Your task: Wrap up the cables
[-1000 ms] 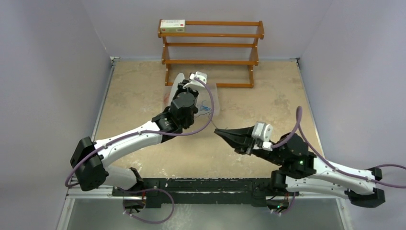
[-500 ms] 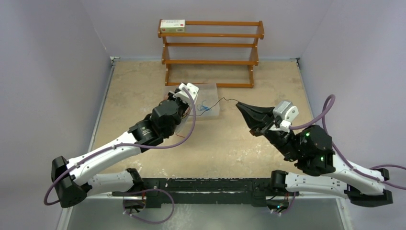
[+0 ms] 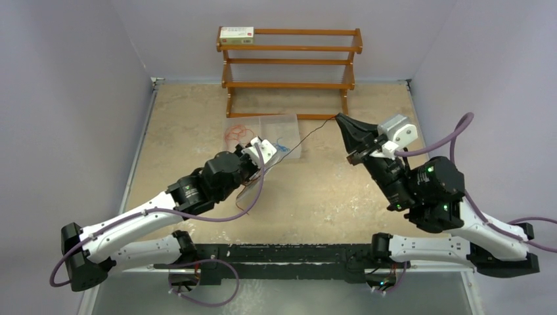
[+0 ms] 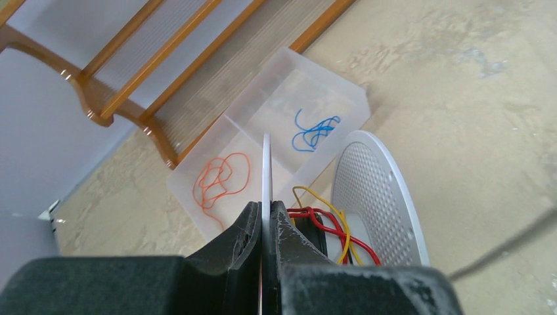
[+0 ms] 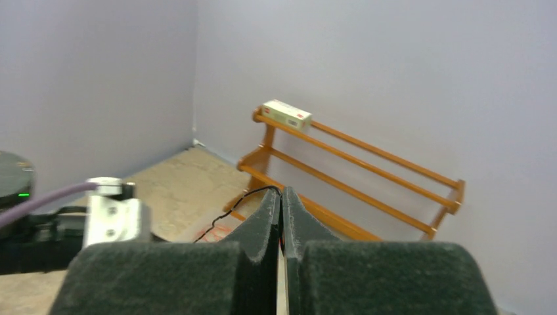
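My left gripper (image 3: pixel 268 156) is shut on one thin white flange (image 4: pixel 266 172) of the grey-white spool (image 3: pixel 255 182), held just in front of the clear tray. The spool's other, perforated flange (image 4: pixel 379 190) is to the right. Red, yellow and black cables (image 4: pixel 325 222) lie wound on its core. My right gripper (image 3: pixel 339 119) is raised on the right and shut on a thin black cable (image 3: pixel 309 136). That cable runs slanting down to the spool and also shows at my right fingertips (image 5: pixel 240 201).
A clear two-compartment tray (image 3: pixel 289 119) holds a loose orange wire (image 4: pixel 220 180) on the left and a blue wire (image 4: pixel 314 131) on the right. A wooden rack (image 3: pixel 289 65) stands against the back wall with a small box (image 3: pixel 236 35) on top.
My left arm has pulled back towards the near side with the spool, uncovering the tray. My right gripper has risen and moved towards the back wall, drawing the black cable out.
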